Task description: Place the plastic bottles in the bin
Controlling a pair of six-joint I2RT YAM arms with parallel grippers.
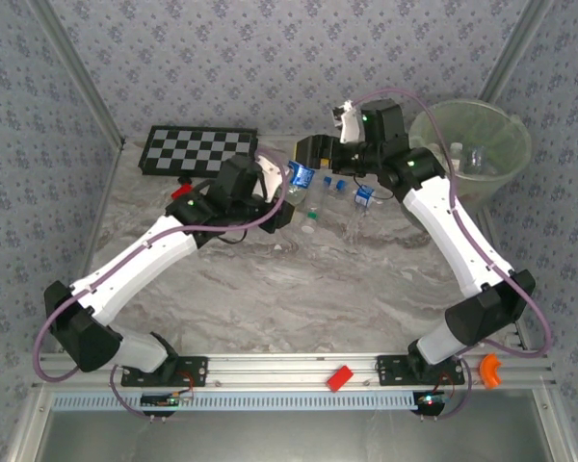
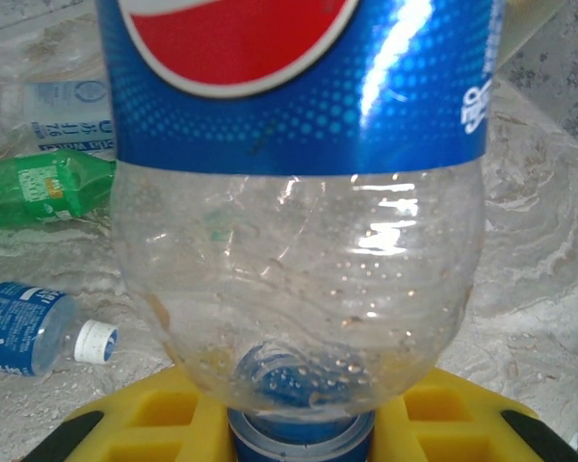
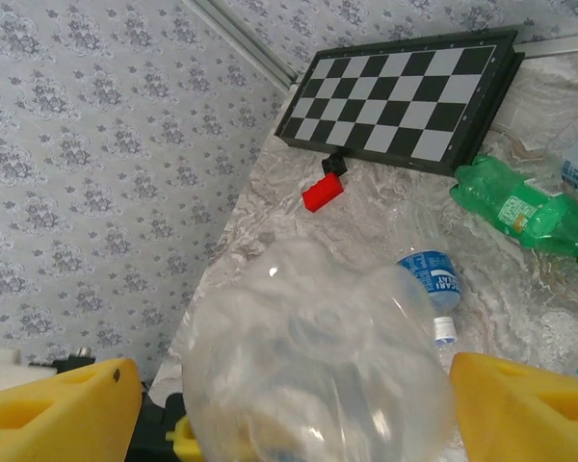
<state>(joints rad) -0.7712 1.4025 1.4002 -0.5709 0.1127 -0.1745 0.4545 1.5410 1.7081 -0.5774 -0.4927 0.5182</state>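
Clenching left fingers (image 2: 443,404) on bottle (image 2: 299,269) neck, cap toward wrist; right fingers (image 3: 530,404) spread around base

1. Labelled bottle (image 2: 299,289) was clear; its label (image 2: 270,125) blue with a red-and-white disc.
2. Second bottle (image 2: 39,192) was green; bin (image 1: 506,120) pale green.
3. Board (image 3: 405,91) was chequered black-and-white — block (image 3: 322,192) red.
4. Table (image 1: 308,289) was grey-marbled — walls (image 1: 270,58) grey floral.

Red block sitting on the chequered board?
No, in the right wrist view the red block lies on the marble table beside the board, not on its squares.
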